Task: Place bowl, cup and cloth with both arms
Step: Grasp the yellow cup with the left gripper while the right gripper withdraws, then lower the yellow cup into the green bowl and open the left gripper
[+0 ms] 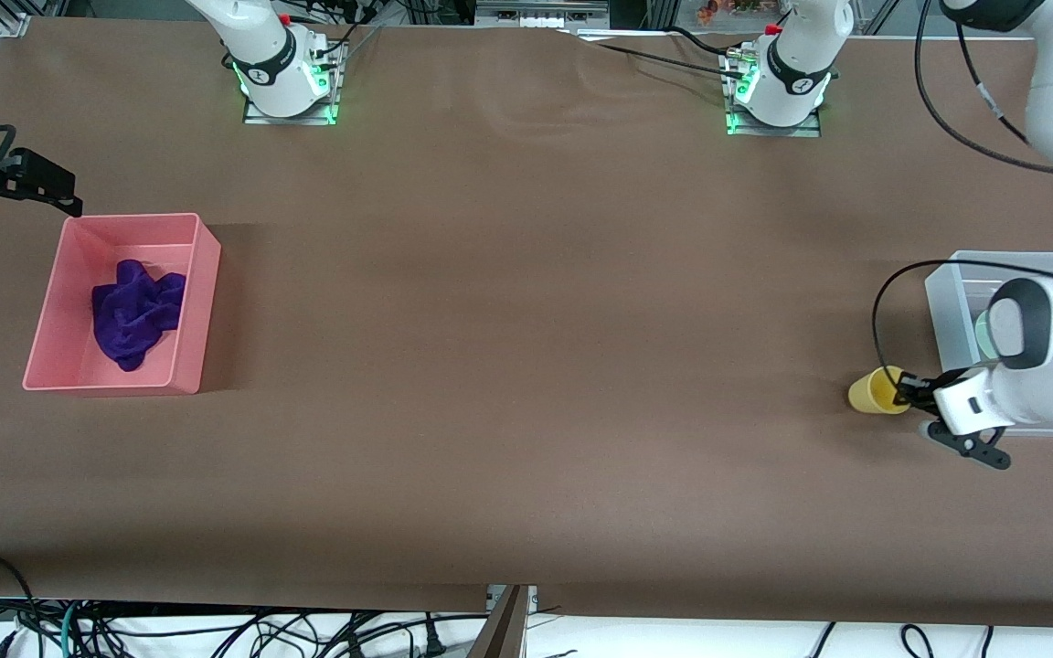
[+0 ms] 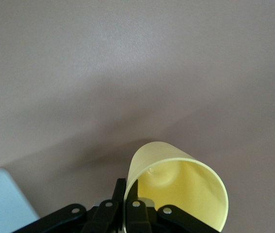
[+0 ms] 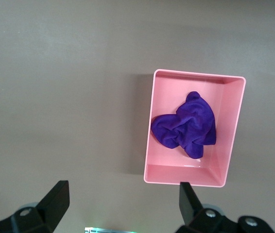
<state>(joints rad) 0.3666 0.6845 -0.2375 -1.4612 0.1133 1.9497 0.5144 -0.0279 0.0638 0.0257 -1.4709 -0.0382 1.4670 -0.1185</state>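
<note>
Brown matte worktop (image 1: 526, 366). Pink rectangular plastic bin (image 1: 193, 311), middle-left of frame. Clear rectangular plastic bin (image 1: 947, 315), right edge. Tangled black cables (image 1: 307, 635), bottom edge.

The worktop (image 1: 508, 347) is a plain, even brown with no pattern. The cloth (image 1: 136, 312) is a deep purple, lying in a salmon-pink bin (image 1: 200, 302) of one flat colour. The cup (image 1: 876, 390) is pale yellow, inside and out. The clear bin (image 1: 945, 315) is a frosted, bluish white, and the bowl (image 1: 983, 333) seen in it is pale mint green. Both arms are white with black joints; the left gripper (image 1: 903, 393) and right gripper (image 3: 123, 201) are black. Green lights glow at both arm bases.
</note>
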